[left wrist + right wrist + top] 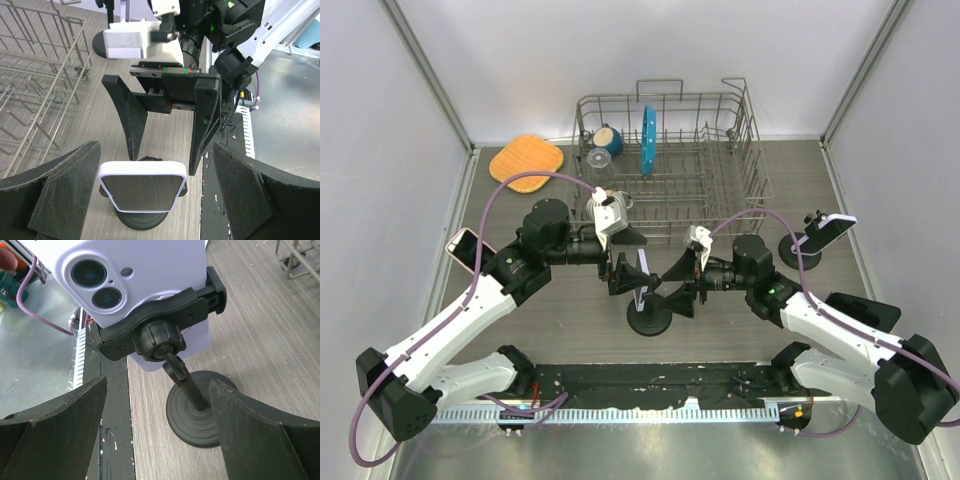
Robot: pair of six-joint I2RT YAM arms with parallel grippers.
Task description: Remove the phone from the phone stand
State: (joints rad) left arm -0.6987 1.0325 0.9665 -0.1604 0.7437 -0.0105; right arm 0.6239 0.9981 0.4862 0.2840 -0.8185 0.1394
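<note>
A phone in a lavender case [642, 287] is clamped in a black phone stand [648, 321] at the table's centre. In the left wrist view its dark screen [142, 191] faces me, with the stand base [142, 221] below. In the right wrist view I see the phone's back with two camera lenses [135, 275], the clamp [161, 326] and the round base [200, 415]. My left gripper [626, 272] [155, 155] is open, one finger on each side of the phone and not touching it. My right gripper [678, 286] [157, 385] is open to the right of the stand, facing the left one.
A wire dish rack [670, 160] with a blue plate and a cup stands at the back. An orange cloth [526, 161] lies at the back left. A second phone on a stand [823, 232] is on the right, and another phone [468, 248] on the left.
</note>
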